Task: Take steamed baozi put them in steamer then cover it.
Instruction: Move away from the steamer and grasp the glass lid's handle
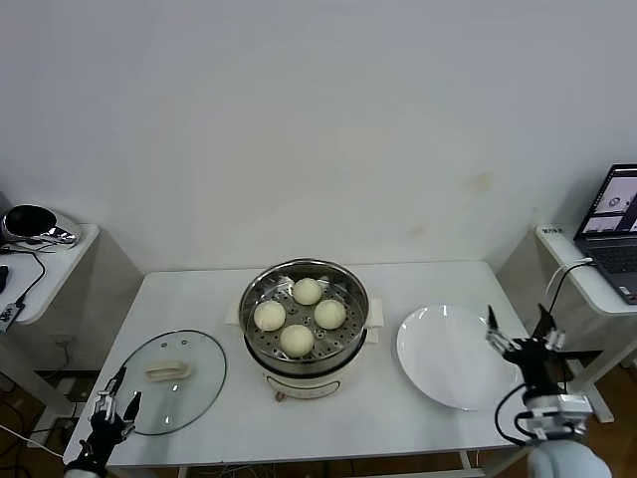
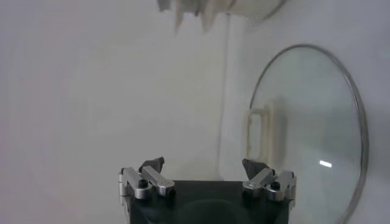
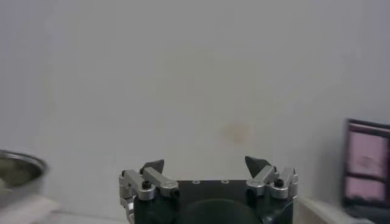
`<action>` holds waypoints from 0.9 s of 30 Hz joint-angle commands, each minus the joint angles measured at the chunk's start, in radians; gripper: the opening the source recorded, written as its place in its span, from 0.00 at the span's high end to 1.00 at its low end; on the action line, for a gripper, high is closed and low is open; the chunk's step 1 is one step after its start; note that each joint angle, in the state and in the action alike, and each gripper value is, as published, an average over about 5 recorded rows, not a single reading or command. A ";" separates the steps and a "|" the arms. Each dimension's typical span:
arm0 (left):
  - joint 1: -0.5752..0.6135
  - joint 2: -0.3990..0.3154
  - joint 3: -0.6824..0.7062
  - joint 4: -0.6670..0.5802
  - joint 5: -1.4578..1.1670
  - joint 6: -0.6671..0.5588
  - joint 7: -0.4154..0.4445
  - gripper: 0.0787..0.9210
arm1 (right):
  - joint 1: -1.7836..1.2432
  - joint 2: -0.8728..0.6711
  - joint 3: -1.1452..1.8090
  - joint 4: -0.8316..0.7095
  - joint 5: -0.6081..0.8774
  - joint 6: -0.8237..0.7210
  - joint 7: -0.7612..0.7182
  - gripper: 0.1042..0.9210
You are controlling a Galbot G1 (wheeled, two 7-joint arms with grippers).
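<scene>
Down at the near-left corner, the left gripper [image 1: 117,396] hovered well above the table with its jaws spread wide and nothing between them, right at the near-left rim of the round clear glass cover [image 1: 171,381] with its metal edge. That cover lay flat on the white surface [image 1: 199,299], and its cream-white bar handle [image 1: 167,372] was just inward and to the right of the gripper, long axis running roughly left to right across the surface. In the left wrist view the handle [image 2: 258,133] showed ahead of the spread fingertips [image 2: 152,165], off toward one side, not lined up between them.

Further right, well apart from the cover, stood the round shiny stainless-steel steamer [image 1: 305,317] on its cream base, with all four cream-white steamed baozi [image 1: 299,315] already on the perforated tray.

Past that was a flat white plate [image 1: 453,356], bare, and the right gripper [image 1: 518,339] hovering at its far-right edge, jaws also apart and empty.

So I'd say covering is what's left, and the left arm was clearly the nearer one. It'd need to shift right and square up across that handle.
</scene>
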 commanded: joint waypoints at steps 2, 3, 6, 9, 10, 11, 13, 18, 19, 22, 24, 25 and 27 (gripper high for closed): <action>-0.172 0.036 0.075 0.158 0.114 -0.013 0.000 0.12 | -0.073 0.033 0.111 0.013 0.021 0.009 0.040 0.12; -0.186 0.033 0.080 0.167 0.119 -0.014 -0.001 0.12 | -0.074 0.033 0.111 0.013 0.023 0.009 0.040 0.12; -0.230 0.027 0.094 0.195 0.132 -0.015 -0.006 0.12 | -0.076 0.034 0.110 0.014 0.023 0.006 0.041 0.12; -0.268 0.026 0.105 0.221 0.135 -0.018 -0.010 0.12 | -0.076 0.037 0.112 0.018 0.019 0.004 0.041 0.12; -0.278 0.027 0.108 0.229 0.135 -0.018 -0.011 0.12 | -0.078 0.038 0.113 0.021 0.019 0.004 0.041 0.12; -0.287 0.027 0.111 0.236 0.134 -0.019 -0.011 0.12 | -0.080 0.038 0.114 0.023 0.019 0.004 0.041 0.12; -0.303 0.029 0.117 0.250 0.133 -0.020 -0.012 0.12 | -0.085 0.039 0.118 0.027 0.020 0.005 0.040 0.12; -0.335 0.030 0.130 0.288 0.130 -0.028 -0.014 0.12 | -0.096 0.045 0.127 0.031 0.021 0.009 0.039 0.12; -0.341 0.030 0.132 0.296 0.130 -0.030 -0.014 0.12 | -0.098 0.046 0.127 0.032 0.021 0.009 0.039 0.12; -0.352 0.028 0.135 0.314 0.129 -0.035 -0.014 0.12 | -0.102 0.049 0.127 0.033 0.019 0.009 0.037 0.12; -0.353 0.028 0.136 0.318 0.127 -0.037 -0.013 0.12 | -0.102 0.050 0.127 0.033 0.018 0.009 0.036 0.12; -0.353 0.028 0.137 0.319 0.125 -0.038 -0.013 0.12 | -0.102 0.050 0.127 0.033 0.018 0.009 0.036 0.12; -0.355 0.027 0.138 0.321 0.121 -0.040 -0.014 0.12 | -0.101 0.050 0.126 0.031 0.017 0.009 0.036 0.12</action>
